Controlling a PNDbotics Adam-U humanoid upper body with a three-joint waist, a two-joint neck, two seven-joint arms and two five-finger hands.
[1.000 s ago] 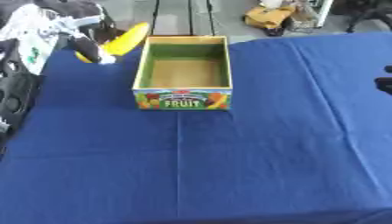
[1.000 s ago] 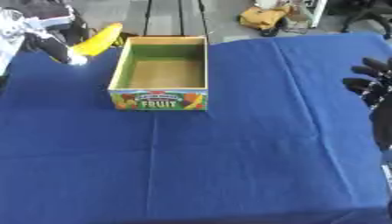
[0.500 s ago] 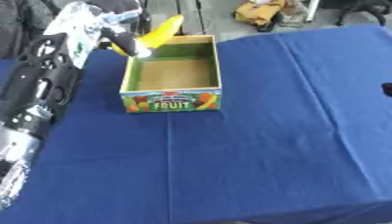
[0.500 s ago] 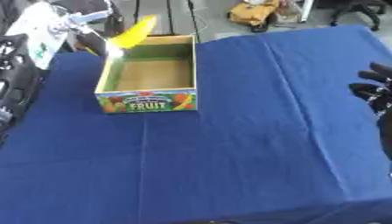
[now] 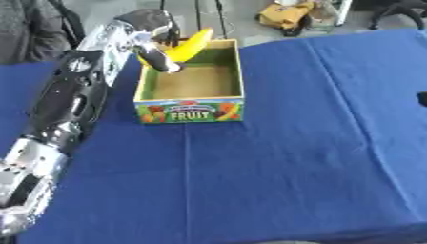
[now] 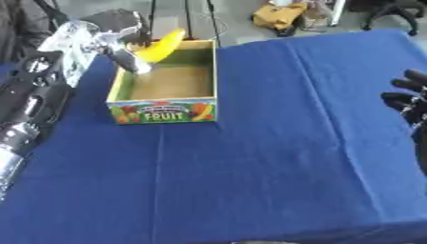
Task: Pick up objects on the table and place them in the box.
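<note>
Matt blue cloth [image 5: 275, 167] under a printed cardboard box [image 5: 191, 110]; glossy banana [image 5: 188, 45].

Bright even light, soft shadows, slight blur throughout

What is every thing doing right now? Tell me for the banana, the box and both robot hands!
banana: held up in the air, tilted over the box's back left corner, not inside yet.
box: open on top, upright on the blue table; nothing shows on its floor.
left hand: curled round the banana.
right hand: idle at the right edge, holding nothing, fingers relaxed.
</note>
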